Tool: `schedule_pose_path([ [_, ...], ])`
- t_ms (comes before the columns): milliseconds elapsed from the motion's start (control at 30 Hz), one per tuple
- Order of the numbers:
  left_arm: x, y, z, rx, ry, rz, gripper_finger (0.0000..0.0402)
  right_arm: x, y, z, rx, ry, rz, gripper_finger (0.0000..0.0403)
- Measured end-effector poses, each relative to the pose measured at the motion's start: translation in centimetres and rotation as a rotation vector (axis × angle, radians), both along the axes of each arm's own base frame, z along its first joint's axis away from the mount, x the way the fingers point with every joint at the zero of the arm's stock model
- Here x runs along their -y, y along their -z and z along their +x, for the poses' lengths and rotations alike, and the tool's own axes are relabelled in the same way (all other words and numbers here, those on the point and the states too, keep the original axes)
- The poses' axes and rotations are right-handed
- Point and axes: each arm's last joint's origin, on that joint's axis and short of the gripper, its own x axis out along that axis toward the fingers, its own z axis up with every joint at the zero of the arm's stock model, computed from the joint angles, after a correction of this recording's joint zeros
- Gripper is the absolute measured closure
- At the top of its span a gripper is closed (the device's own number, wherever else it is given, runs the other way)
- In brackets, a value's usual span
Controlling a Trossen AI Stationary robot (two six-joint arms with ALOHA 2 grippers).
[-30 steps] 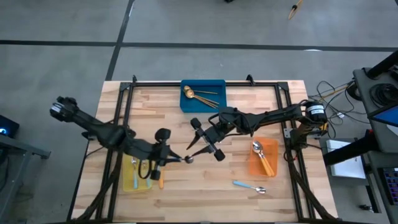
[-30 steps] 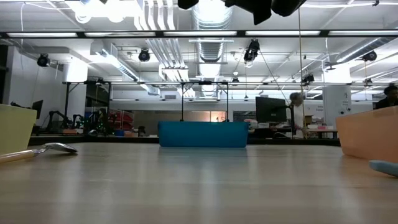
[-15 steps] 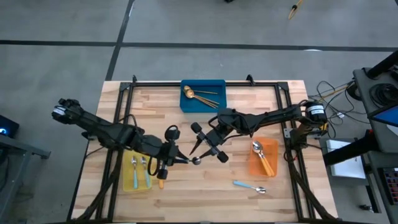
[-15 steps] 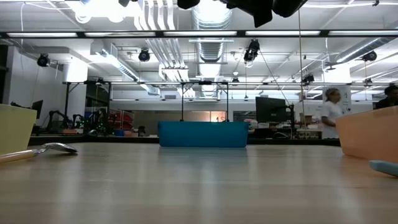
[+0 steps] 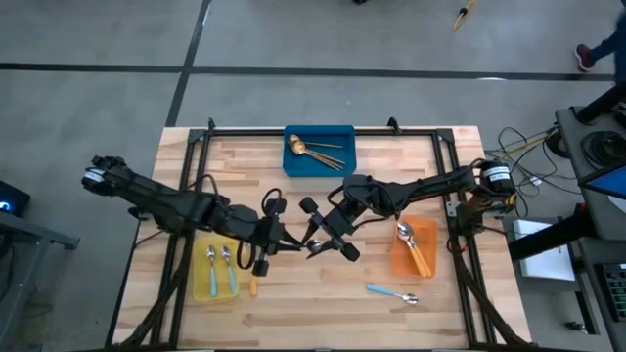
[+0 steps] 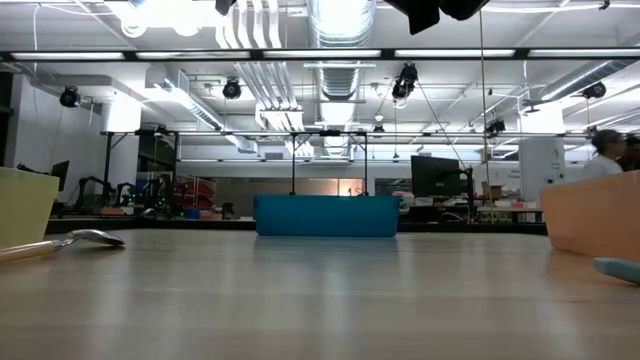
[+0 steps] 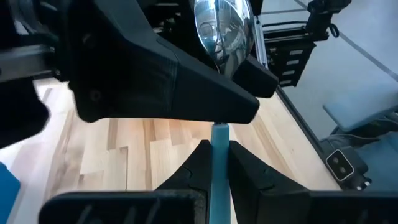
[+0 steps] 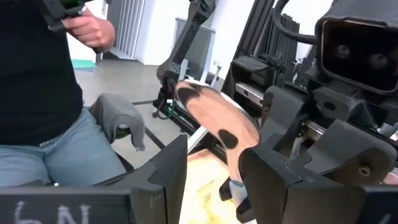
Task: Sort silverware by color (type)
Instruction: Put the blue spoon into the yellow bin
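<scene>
- High view: left gripper (image 5: 286,244) clamps a blue-handled spoon (image 7: 219,155), bowl between the parted fingers of the right gripper (image 5: 323,235)
- Handover under way; next, right gripper should close before left releases

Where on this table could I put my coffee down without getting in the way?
Bare wood lies beside the blue bin, toward either far corner, and between the yellow bin and the loose blue-handled spoon. The middle is crowded: left gripper and right gripper meet over a spoon.

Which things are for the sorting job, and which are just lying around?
Job: blue-handled spoon in left fingers; loose spoon; gold spoons in blue bin; orange-handled spoons in orange bin; blue-handled pair in yellow bin.
Lying about: cables, black frame.
</scene>
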Motion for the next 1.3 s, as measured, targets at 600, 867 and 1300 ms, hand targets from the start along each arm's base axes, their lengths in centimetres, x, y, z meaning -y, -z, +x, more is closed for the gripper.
schedule_pose_path([
  [600, 0.2, 0.4, 1.0, 0.018, 0.041, -0.036, 0.0373, -0.3, 0.0, -0.1, 0.044, -0.047, -0.04, 0.0391],
  [867, -0.7, 0.1, 0.6, 0.008, 0.001, -0.03, 0.0312, 0.1, -0.1, -0.2, -0.036, -0.051, 0.035, 0.0396],
  [1300, -2.6, -0.1, -1.2, -0.024, -0.451, 0.154, 0.0271, 3.6, 0.0, -1.4, -0.223, 0.79, 0.165, 0.0395],
])
